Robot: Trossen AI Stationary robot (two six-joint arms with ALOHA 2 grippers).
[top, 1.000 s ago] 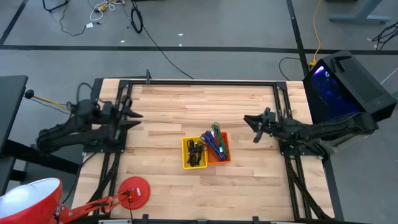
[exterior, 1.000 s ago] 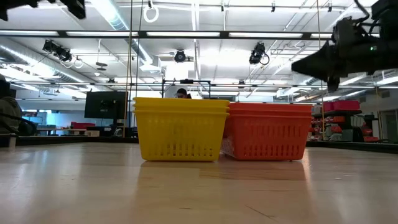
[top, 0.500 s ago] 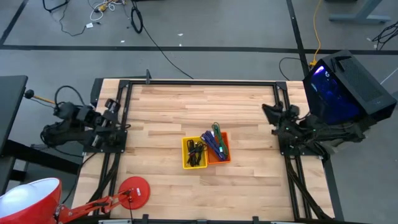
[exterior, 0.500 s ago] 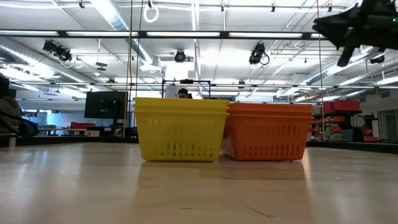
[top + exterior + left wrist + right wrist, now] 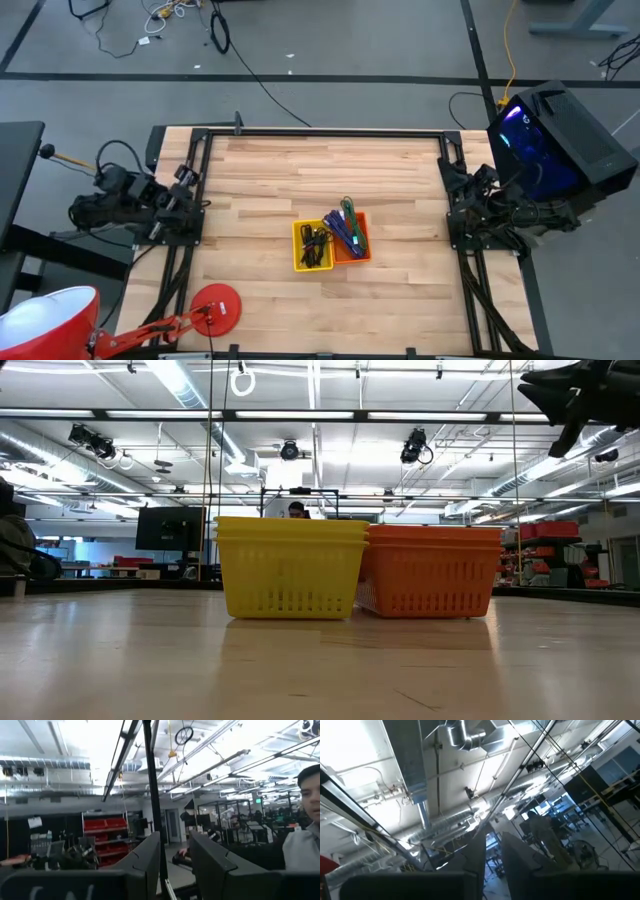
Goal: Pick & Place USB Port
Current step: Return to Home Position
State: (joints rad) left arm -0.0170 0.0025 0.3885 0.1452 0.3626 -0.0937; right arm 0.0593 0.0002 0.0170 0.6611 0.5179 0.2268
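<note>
Two small baskets stand side by side on the table's middle: a yellow basket (image 5: 312, 246) (image 5: 290, 568) with black cables in it, and an orange basket (image 5: 354, 238) (image 5: 432, 572) with blue and green USB cables sticking out. My left gripper (image 5: 188, 189) (image 5: 175, 865) sits folded back at the table's left edge, open and holding nothing. At the right edge, my right gripper (image 5: 452, 178) (image 5: 493, 857) is also folded back, with a narrow gap between its fingers. Both wrist views look up at the ceiling. The low view shows only the right arm (image 5: 585, 390), high up.
A black rail frame (image 5: 320, 133) borders the table. A red lamp base (image 5: 215, 308) stands at the near left corner, and a black computer case (image 5: 555, 140) with blue light stands beyond the right edge. A person (image 5: 305, 840) is in the room, another (image 5: 293, 510) behind the baskets.
Both arms have drawn back from over the table. The left gripper has gone toward the left edge and the right gripper toward the right edge and upward, both folding in. The baskets and cables have stayed put.
</note>
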